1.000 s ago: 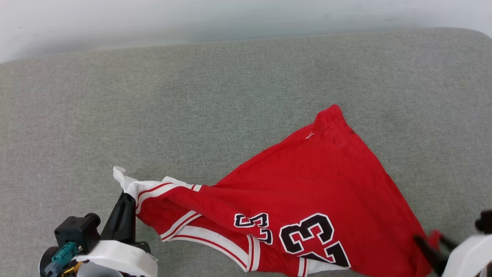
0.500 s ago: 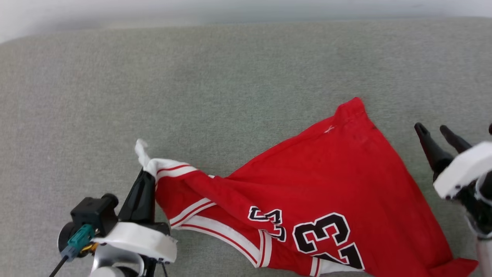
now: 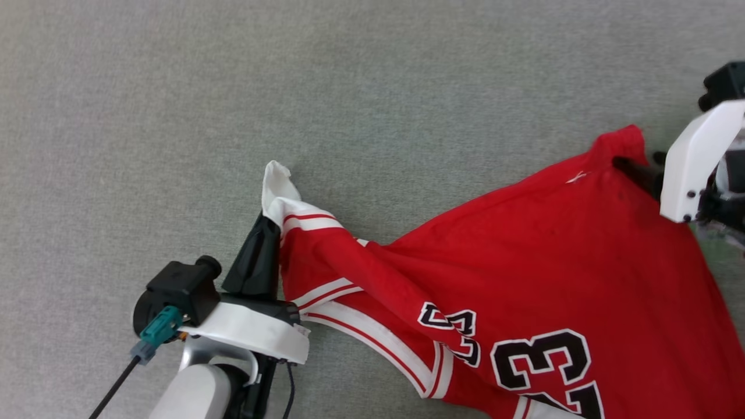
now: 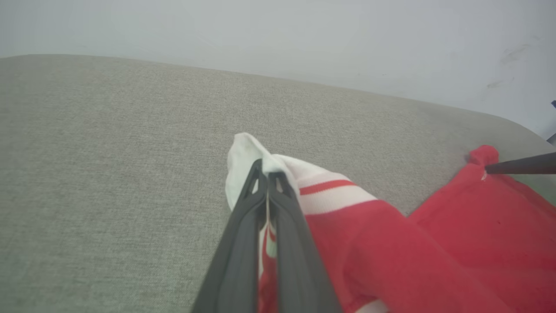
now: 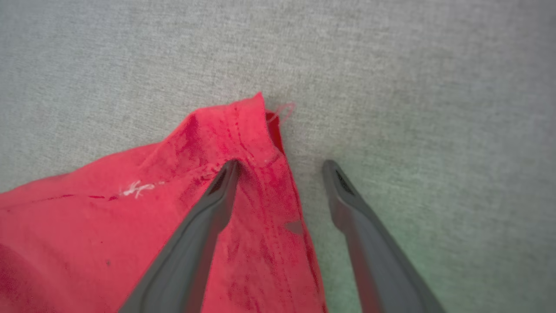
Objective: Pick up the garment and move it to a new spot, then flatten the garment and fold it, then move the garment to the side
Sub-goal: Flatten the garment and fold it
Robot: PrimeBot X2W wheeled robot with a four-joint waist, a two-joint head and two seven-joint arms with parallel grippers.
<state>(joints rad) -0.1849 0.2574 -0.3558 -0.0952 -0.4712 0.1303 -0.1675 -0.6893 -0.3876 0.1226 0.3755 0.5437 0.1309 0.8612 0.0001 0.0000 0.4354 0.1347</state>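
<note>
The garment point(image 3: 524, 273), a red jersey with white striped sleeves and a black "23" print, lies spread over the grey fabric surface. My left gripper point(image 3: 269, 224) is shut on the white sleeve point(image 4: 260, 154), holding it pinched and raised at the garment's left end. My right gripper point(image 5: 280, 167) stands open at the garment's far red corner point(image 5: 234, 126). One finger point(image 5: 217, 191) rests on the red cloth, the other finger point(image 5: 343, 191) is over bare surface beside the hem. In the head view the right gripper point(image 3: 643, 166) sits at that same corner point(image 3: 623, 142).
The grey fabric surface point(image 3: 291, 87) stretches wide to the left and beyond the garment. A pale wall point(image 4: 304, 34) rises behind its far edge in the left wrist view.
My right gripper left the near red corner, came lower and travelled to the garment's far corner. The camera shifted, so the picture slid. The left gripper kept hold of the sleeve.
</note>
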